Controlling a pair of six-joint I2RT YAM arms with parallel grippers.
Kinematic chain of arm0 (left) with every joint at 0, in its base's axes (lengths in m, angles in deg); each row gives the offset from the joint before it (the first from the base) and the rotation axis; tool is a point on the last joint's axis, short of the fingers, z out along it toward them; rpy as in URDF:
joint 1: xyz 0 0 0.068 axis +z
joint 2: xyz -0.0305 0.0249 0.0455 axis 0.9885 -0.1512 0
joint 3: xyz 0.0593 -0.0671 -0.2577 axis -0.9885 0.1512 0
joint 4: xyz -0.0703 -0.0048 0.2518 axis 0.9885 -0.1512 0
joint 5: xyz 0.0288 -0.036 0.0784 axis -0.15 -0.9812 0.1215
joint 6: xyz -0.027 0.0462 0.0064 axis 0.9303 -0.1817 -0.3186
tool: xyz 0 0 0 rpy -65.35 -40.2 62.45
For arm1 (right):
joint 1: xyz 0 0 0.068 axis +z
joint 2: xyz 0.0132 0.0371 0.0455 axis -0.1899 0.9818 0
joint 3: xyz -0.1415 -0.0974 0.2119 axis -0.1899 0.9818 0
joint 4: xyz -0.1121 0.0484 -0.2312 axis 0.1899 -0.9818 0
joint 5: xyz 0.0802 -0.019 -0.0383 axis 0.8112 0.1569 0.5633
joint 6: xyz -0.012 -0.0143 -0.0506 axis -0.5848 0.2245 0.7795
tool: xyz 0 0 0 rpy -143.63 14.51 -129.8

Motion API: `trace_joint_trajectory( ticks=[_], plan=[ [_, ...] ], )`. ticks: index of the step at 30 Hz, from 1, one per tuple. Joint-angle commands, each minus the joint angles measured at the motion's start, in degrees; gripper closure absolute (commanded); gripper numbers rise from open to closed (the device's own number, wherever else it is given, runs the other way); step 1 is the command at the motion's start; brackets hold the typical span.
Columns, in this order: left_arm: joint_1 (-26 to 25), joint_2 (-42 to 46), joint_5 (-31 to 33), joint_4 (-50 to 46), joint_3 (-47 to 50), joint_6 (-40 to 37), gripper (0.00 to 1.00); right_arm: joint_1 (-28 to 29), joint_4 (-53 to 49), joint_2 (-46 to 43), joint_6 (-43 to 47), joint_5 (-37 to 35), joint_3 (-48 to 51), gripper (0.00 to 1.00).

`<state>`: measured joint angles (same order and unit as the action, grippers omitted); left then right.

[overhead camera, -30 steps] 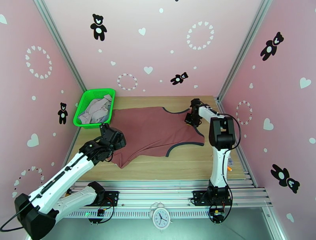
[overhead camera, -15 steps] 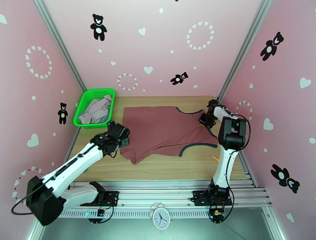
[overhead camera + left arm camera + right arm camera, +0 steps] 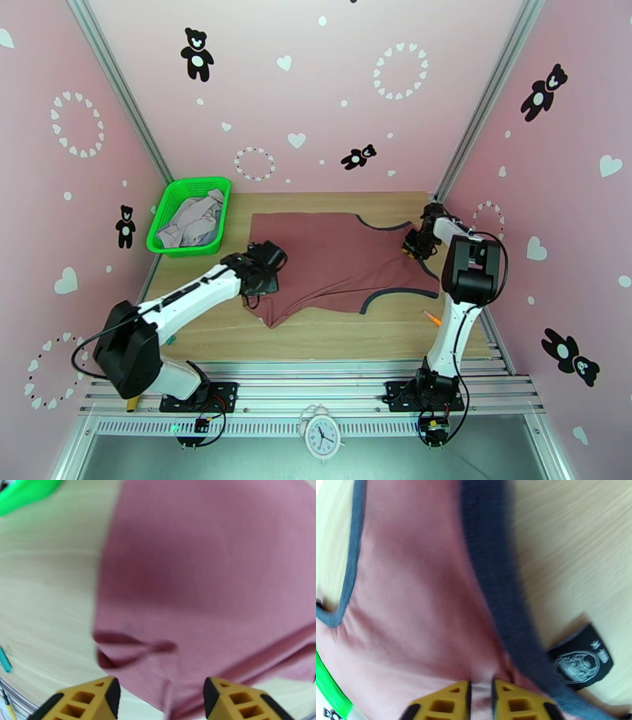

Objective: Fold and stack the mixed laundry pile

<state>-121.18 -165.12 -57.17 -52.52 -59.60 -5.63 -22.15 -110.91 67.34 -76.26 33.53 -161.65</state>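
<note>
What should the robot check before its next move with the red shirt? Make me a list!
1. Red tank top lying spread on the table: ok.
2. Its hem by the left pincer flat: not ok, a small fold puckers there.
3. Left pincer open above the cloth, holding nothing: ok.
4. Right pincer free of the cloth beside the dark trim: cannot tell; its fingers stand almost together over it.
5. Other clothes out of the way in the green basket: ok.
</note>
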Motion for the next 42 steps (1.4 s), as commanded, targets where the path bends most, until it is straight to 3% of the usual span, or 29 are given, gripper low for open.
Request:
trace_joint_trajectory(
  ticks=[1,11,22,26,34,42],
  plan=[
    [-1.0,-3.3,-2.6,-0.2,0.9,3.9,0.39,0.8,-1.0,-7.9,4.5,2.6,4.5,0.65],
    [-1.1,-10.5,0.4,-2.2,-1.1,5.8,0.45,5.7,-0.6,-21.9,11.0,1.6,16.6,0.64],
    [-0.5,-14.6,3.6,1.1,-0.7,5.3,0.48,7.7,0.2,-23.7,11.9,2.9,19.6,0.66],
    [0.1,-16.3,4.3,2.2,-1.3,4.8,0.56,10.3,-0.6,-25.2,14.1,1.9,20.5,0.66],
    [0.0,-11.9,6.5,0.5,0.2,5.3,0.99,20.3,0.2,-33.5,22.3,-3.6,24.7,0.65],
    [1.3,-0.3,14.9,-9.5,4.2,7.5,1.00,39.6,0.5,-41.4,27.1,-17.0,30.2,0.64]
  ],
)
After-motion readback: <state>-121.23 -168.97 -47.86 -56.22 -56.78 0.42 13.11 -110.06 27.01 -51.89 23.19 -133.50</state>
